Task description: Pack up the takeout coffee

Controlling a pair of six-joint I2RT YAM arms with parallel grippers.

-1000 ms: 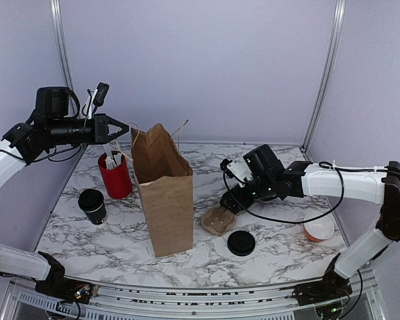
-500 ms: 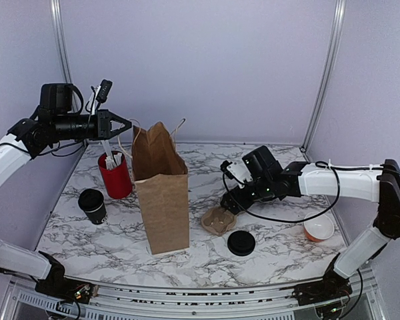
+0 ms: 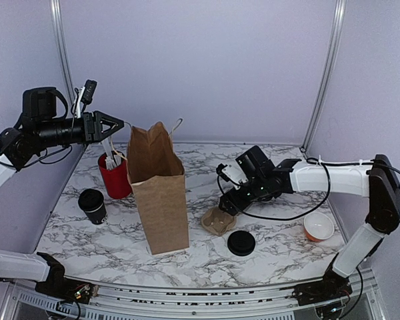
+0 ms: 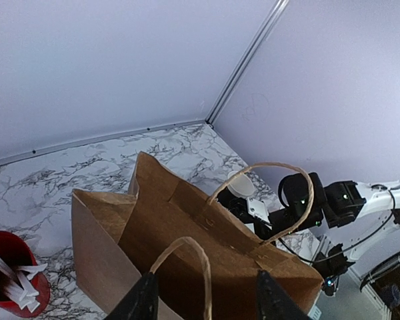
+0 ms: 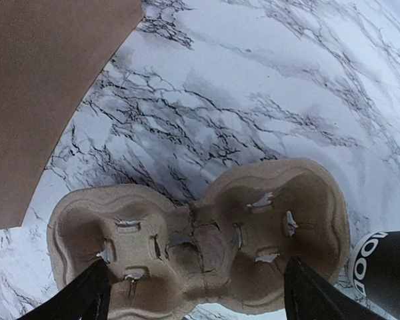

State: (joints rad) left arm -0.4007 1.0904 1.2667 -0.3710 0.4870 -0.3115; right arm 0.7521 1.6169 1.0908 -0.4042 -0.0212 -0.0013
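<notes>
Print: one partial mark only
White letters, seemingly "OO" with a cut-off stroke, on a black object [image 5: 387, 270] at the right wrist view's lower-right edge; not fully legible.

Just under the right jaws, a tan moulded-pulp cup carrier [image 5: 200, 240] looks rough and fibrous on the smooth, marble-patterned desk [image 5: 273, 87]. Ahead of the left jaws, the tall brown paper bag [image 4: 103, 260] is matt and creased, with twisted paper-cord handles [image 4: 184, 241]. On the left side of the desk, the small black paper cup [image 3: 93, 205] looks matt.
</notes>
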